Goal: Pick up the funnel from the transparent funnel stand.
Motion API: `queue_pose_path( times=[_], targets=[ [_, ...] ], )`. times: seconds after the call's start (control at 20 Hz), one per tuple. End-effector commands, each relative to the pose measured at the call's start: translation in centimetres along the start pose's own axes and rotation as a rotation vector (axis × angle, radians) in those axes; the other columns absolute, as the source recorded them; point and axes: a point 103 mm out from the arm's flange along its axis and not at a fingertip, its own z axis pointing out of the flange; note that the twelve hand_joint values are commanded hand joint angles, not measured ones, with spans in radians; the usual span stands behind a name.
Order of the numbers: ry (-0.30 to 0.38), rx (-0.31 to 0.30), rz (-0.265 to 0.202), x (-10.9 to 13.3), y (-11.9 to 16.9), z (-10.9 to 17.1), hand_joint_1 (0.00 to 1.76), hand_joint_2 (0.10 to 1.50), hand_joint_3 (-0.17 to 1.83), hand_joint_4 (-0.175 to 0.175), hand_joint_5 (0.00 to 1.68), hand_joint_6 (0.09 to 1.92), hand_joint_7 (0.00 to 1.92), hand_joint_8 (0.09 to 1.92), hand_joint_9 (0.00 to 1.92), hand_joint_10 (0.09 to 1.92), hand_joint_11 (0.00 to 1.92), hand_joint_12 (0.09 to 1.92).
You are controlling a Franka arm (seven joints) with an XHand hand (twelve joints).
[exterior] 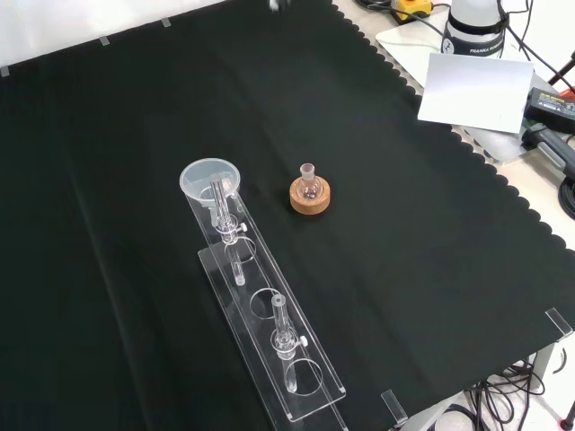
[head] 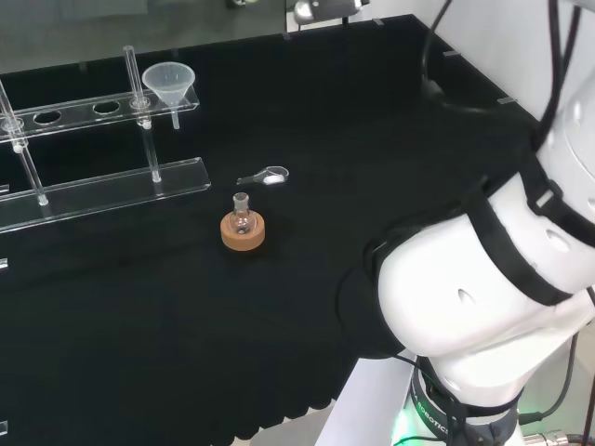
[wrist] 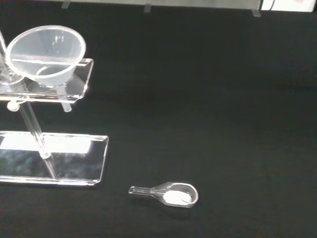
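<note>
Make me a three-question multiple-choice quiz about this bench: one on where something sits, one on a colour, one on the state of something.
1. Where is the funnel?
A. Seated in an end hole of the clear stand
B. Lying on the cloth
C. On the cork ring

2. What colour is the ring under the small flask?
A. Red
B. Cork brown
C. Blue

3. What state is the small glass scoop in?
A. Empty
B. Broken
C. Holding a little white powder

Answers:
1. A, the head view shows its cone resting on the top shelf with the stem hanging through.
2. B, the front view shows a tan cork ring.
3. C, the wrist view shows white material in its bowl.
</note>
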Motion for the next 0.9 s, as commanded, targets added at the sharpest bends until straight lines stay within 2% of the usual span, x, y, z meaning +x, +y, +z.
queue_pose_path(
  times=[0.05, 0.2, 0.3, 0.6, 0.9],
  targets=[
    [-0.028, 0.059, -0.086, 4.8, 4.3, 1.6, 0.38, 0.96, 0.22, 0.016, 0.18, 0.09, 0.05, 0.38, 0.20, 0.69, 0.09, 1.42],
    [-0.028, 0.075, -0.099, 5.8, 4.9, 2.1, 0.43, 0.92, 0.20, 0.003, 0.18, 0.09, 0.02, 0.44, 0.21, 0.71, 0.12, 1.44],
    [-0.073, 0.101, -0.069, 6.8, 5.1, 2.3, 0.46, 0.89, 0.19, -0.006, 0.16, 0.09, 0.00, 0.46, 0.22, 0.71, 0.14, 1.46],
    [-0.055, 0.146, -0.068, 8.1, 5.9, 3.5, 0.57, 0.84, 0.17, -0.042, 0.14, 0.09, 0.00, 0.37, 0.22, 0.75, 0.22, 1.45],
    [-0.059, 0.201, -0.089, 9.4, 7.3, 5.2, 0.62, 0.80, 0.17, -0.064, 0.10, 0.09, 0.00, 0.31, 0.20, 0.78, 0.31, 1.46]
  ],
)
